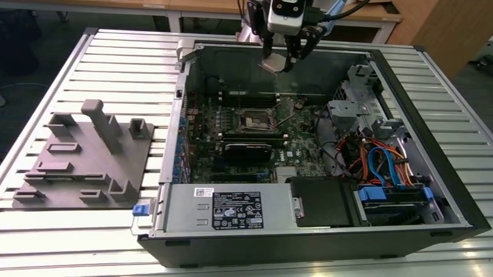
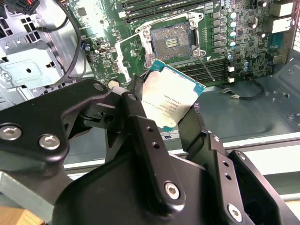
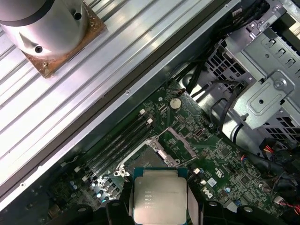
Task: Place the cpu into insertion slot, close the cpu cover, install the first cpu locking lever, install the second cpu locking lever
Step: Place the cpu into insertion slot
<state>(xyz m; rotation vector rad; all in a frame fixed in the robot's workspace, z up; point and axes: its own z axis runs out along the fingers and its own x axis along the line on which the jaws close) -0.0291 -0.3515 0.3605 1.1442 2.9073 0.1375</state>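
Your pincer point(image 1: 276, 62) is clamped on the chip point(image 1: 271, 63), one finger on each of two opposite edges. The exterior view gives you the height: the chip hangs high over the far wall of the open computer case point(image 1: 454, 190), well above the socket point(image 1: 257, 120) on the green board. That view also shows a grey moulded tray point(image 1: 85, 156) on the slatted table point(image 1: 115, 57), at the exterior view's left. The second wrist view gives you detail: the chip point(image 2: 169, 101) is a tilted flat square, dull silver with small dark print and a thin teal edge. Beyond it, the socket point(image 2: 171, 40) shows its dark centre uncovered inside a silvery rim.
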